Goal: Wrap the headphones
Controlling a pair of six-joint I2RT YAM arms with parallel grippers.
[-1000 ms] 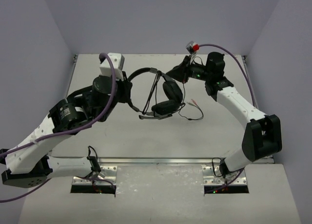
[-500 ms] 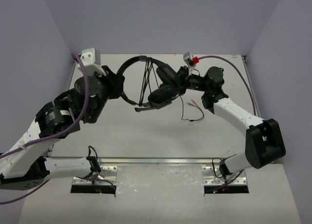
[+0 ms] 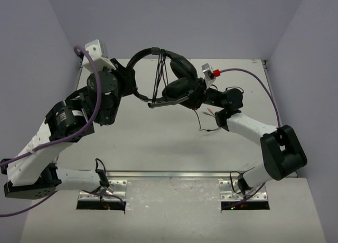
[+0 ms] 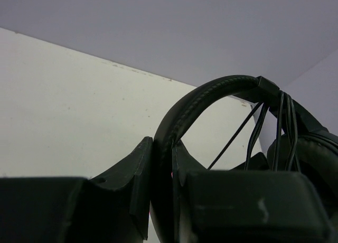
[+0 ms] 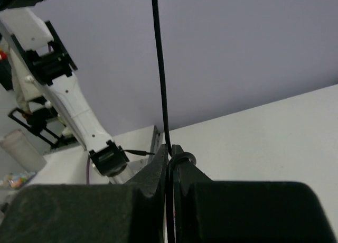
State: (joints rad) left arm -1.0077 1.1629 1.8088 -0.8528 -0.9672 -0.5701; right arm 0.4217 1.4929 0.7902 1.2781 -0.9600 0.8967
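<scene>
- We lifted the headphones (image 3: pixel 178 87) higher off the table (image 3: pixel 158 148)
- Our left gripper (image 4: pixel 163 171) squeezed the headband (image 4: pixel 211 92); our right gripper (image 5: pixel 170 157) pinched the cable (image 5: pixel 158 68)
- Loops hung over the headband, so wrapping looked started

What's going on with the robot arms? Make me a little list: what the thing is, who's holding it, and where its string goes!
thing: black headphones, held up between both arms
left fingers: shut on the headband
right fingers: shut on the thin cable
cable wraps: several strands hang over the headband, beside an ear cup
loose end: reddish plug tips by the right arm; lying or dangling, cannot tell
underneath: white table
</scene>
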